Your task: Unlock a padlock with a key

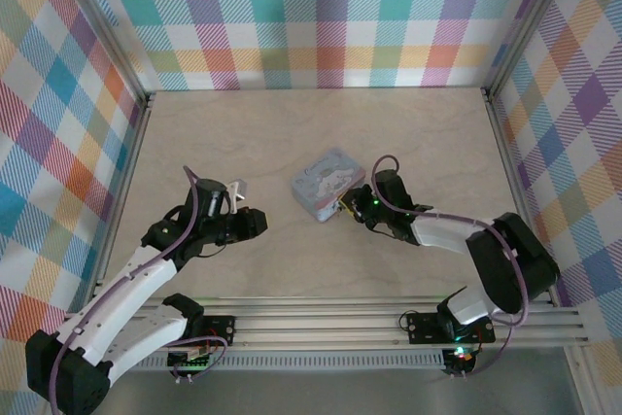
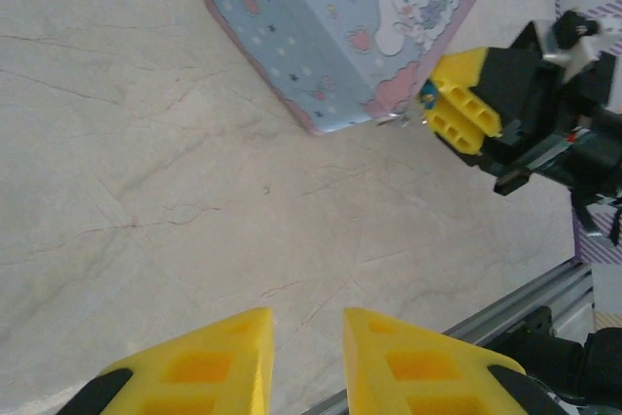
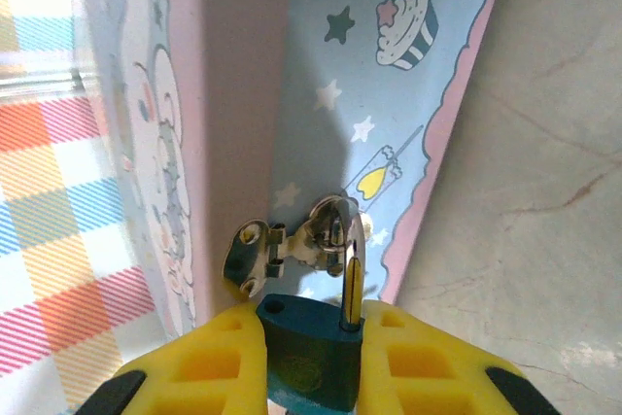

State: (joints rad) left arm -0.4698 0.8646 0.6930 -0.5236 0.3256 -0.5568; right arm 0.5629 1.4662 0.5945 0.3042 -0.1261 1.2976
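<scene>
teal-bodied and very small, the padlock [image 3: 307,362] sits clenched between the right jaws, whose yellow fingertips [image 3: 209,366] press on its two flanks. it hangs at the side wall of the pale blue cartoon tin [image 3: 389,94]; its shackle [image 3: 350,274] runs through the silver hasp [image 3: 282,250] there. the lock's long axis runs from the hasp straight back toward the right wrist, so the shackle end points away from the jaws and the bottom end faces into them.

the coming move turns on that bottom end, where i judge the keyway must be. it is cut off at the lower edge of the right wrist view and boxed in by the fingertips, so i cannot say whether a key could reach it as the lock is now held.

the left jaws are parted a little, with bare surface [image 2: 146,191] seen through the gap between their fingertips [image 2: 209,362] and nothing gripped there that i can see. from them the padlock [image 2: 428,96] lies ahead and off to the right, well apart, a bluish speck beside the tin's lower corner. the right arm is plainly the nearer.

i cannot make out a key with any certainty. from above the padlock [image 1: 342,207] is too small to read.
</scene>
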